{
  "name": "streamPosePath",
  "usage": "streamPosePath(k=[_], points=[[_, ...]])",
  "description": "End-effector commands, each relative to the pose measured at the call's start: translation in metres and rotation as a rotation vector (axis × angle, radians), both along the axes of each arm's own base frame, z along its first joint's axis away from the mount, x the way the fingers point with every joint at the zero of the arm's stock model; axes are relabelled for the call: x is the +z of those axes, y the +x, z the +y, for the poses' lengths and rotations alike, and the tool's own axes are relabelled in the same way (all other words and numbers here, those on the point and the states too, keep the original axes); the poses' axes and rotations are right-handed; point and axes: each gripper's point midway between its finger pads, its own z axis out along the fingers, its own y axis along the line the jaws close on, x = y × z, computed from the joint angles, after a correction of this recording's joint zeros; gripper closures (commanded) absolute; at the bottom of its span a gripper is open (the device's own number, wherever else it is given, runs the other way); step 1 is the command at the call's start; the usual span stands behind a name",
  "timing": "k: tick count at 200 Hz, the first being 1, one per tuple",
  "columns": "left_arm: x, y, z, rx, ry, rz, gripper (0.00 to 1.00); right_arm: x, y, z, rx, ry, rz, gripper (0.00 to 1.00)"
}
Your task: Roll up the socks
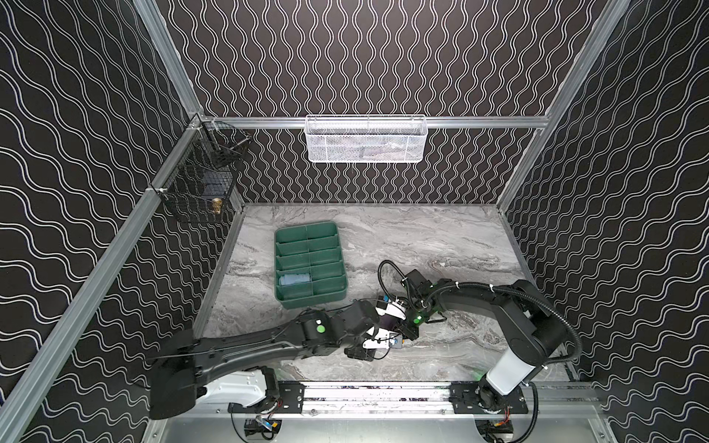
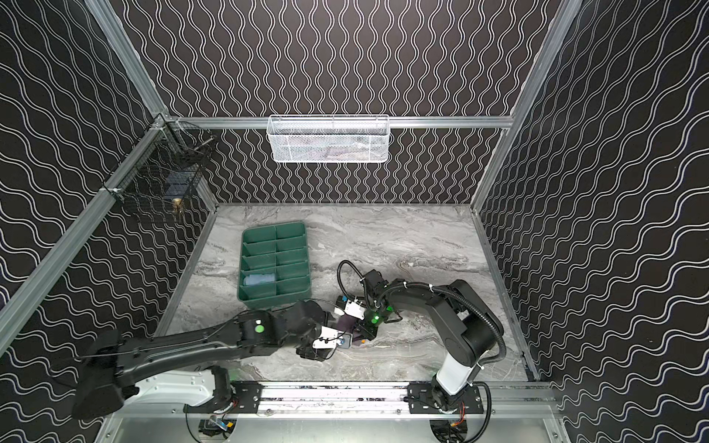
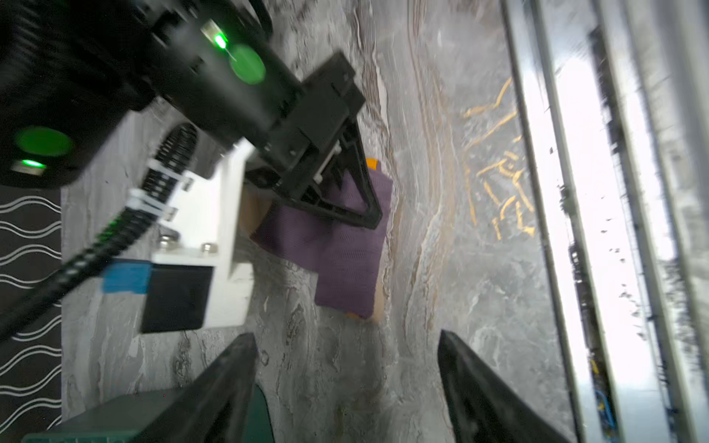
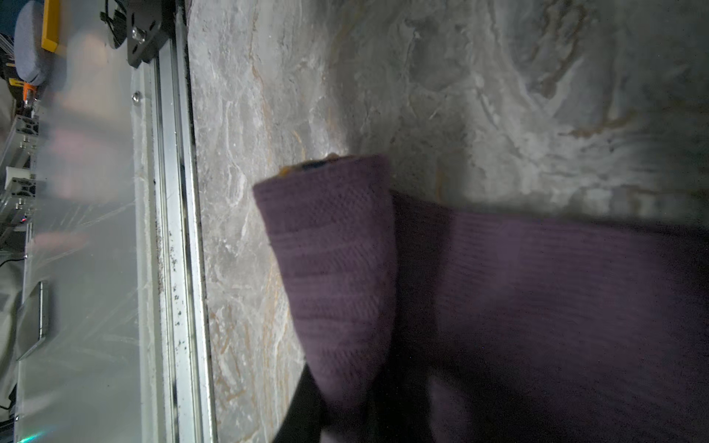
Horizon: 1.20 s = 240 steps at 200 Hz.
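Tray (image 1: 312, 301), the green divided one, is my reference for everything on the marble table (image 1: 422, 237). In both top views the light blue sock (image 1: 294, 279) sits rolled up inside it, in the left column, in the second compartment from the tray's near end.

The purple sock (image 3: 345, 249) is outside, lying on the table just off the tray's near right corner. From above I get the purple sock (image 2: 347, 322) only as a dark patch between the two wrists.

My right gripper (image 3: 370, 219) is down on that sock with its fingers pressed together on the knit. The right wrist view shows a fold of the purple fabric raised and draped over a black finger, with an orange-and-navy edge peeking out at its end. The rest of the sock lies flat, with tan patches at its edges.

My left gripper (image 3: 347, 337) sits close to the same tray corner, facing the sock. Its fingers are spread wide, with only bare table showing between them. Its tips are well clear of the surface.
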Motion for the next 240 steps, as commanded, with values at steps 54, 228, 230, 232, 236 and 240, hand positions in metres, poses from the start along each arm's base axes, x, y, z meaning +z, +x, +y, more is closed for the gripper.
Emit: streamPosePath(k=[54,228,230,232,236,240], points=[[-0.06,0.012,-0.029,-0.046,0.08,-0.007,0.36,-0.04,0.022,-0.04,-0.007,-0.275,-0.156,1.0],[-0.092,0.021,0.013,0.294,0.24,0.232,1.0,0.056,0.104,-0.038,-0.312,-0.05,-0.599,0.33],[-0.091,0.021,0.014,0.298,0.243,0.233,1.0,0.06,0.107,-0.039,-0.327,-0.046,-0.614,0.33],[-0.091,0.02,0.015,0.302,0.245,0.235,1.0,0.063,0.11,-0.041,-0.345,-0.043,-0.629,0.31],[-0.09,0.019,0.017,0.311,0.25,0.24,1.0,0.07,0.117,-0.044,-0.385,-0.037,-0.659,0.29],[-0.089,0.018,0.019,0.319,0.255,0.245,1.0,0.077,0.124,-0.049,-0.427,-0.036,-0.685,0.27]])
